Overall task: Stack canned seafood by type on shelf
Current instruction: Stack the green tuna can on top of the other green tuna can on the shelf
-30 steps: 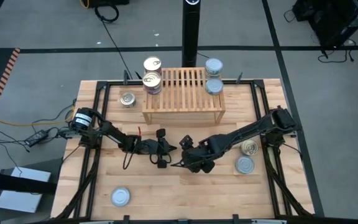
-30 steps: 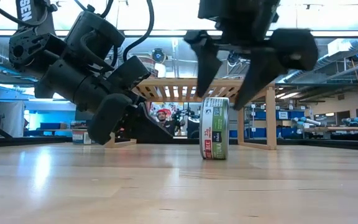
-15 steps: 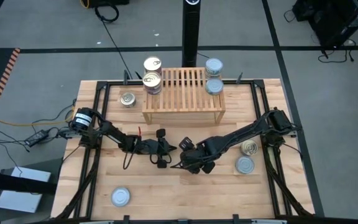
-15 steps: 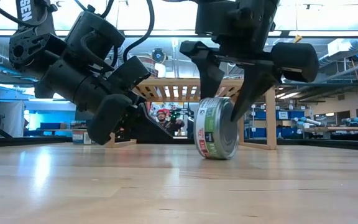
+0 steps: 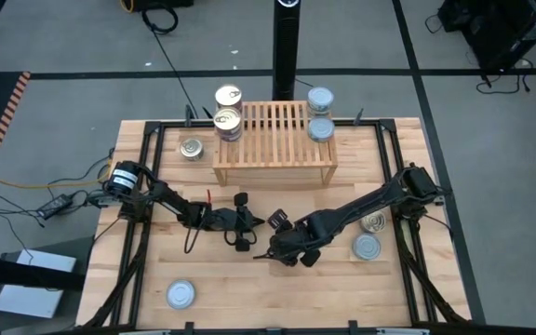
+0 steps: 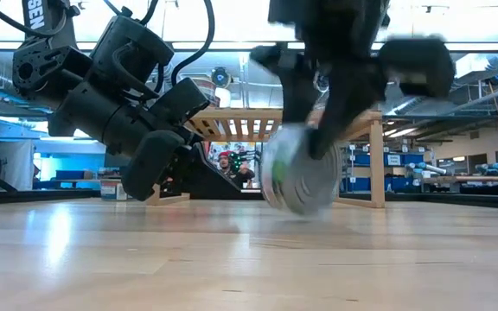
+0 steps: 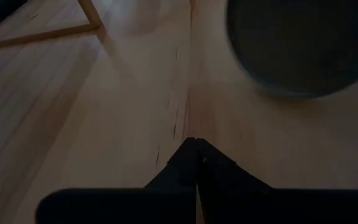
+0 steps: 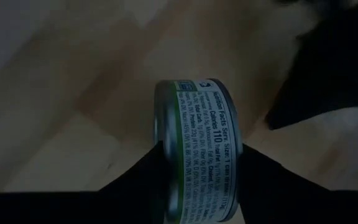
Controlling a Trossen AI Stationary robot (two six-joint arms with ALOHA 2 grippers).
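Tins of seafood are partly sorted: gold-lidded ones (image 5: 228, 123) sit at one end of the shelf (image 5: 274, 140), blue-lidded ones (image 5: 320, 128) at the other, and more wait on the tabletop (image 5: 221, 288). The right hand (image 5: 277, 244) is clamped on a green-labelled tin (image 8: 197, 149), tipped on its edge near the tabletop's middle. This looks like the pick-up step. Next comes lifting it, turning it flat, and setting it on its matching stack. The left hand (image 5: 254, 223) rests nearby, fingers together.
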